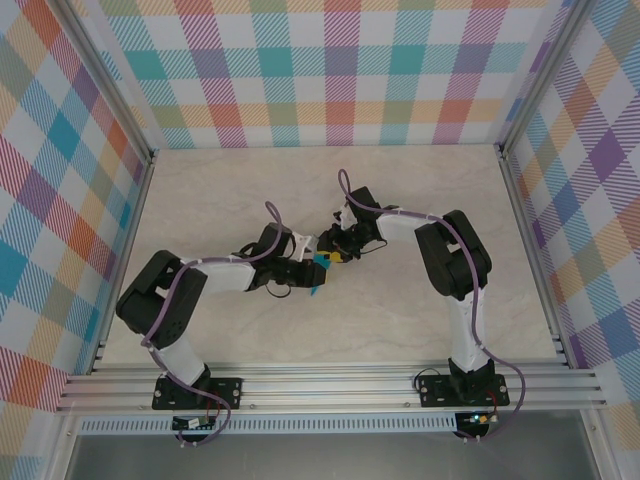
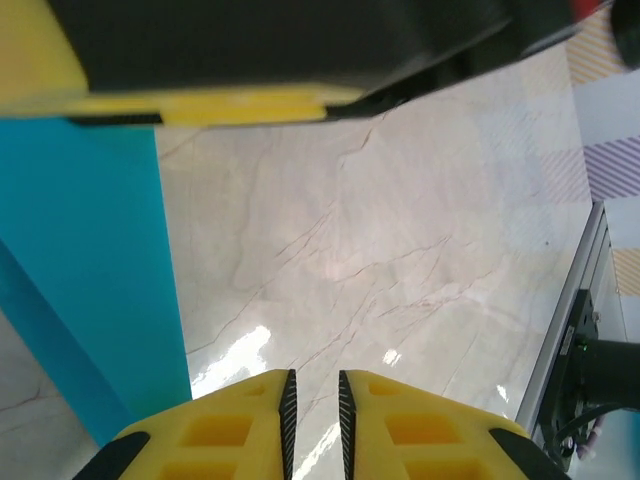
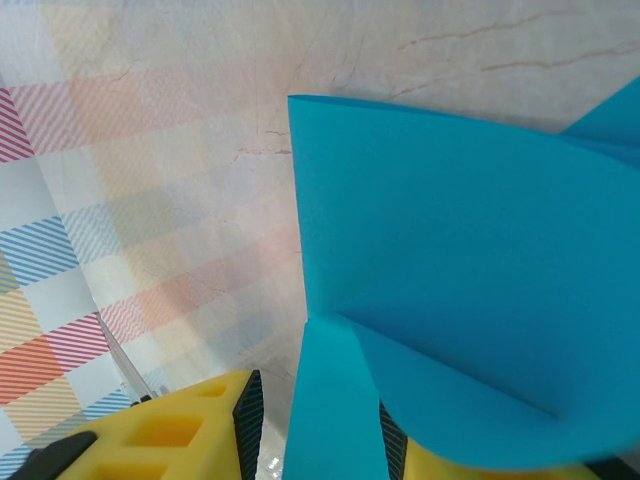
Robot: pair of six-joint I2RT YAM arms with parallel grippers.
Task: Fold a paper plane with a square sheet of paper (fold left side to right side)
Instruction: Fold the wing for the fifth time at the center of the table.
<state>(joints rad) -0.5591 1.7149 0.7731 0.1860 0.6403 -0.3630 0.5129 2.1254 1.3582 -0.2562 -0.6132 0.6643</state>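
Paper layers clear from right wrist

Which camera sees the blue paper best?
The right wrist camera. There the blue paper fills much of the picture, folds and all. The left wrist camera catches one strip at its left side; the top camera shows just a tiny bit.

We see the paper in plain bright cyan-blue, unmarked. The left gripper and the right gripper are yellow with black ribbed pads. The table is cream marble with thin brownish veins. The walls carry a pastel plaid of teal, pink, orange, purple and green on white. The arms are black and white, with purple cables.
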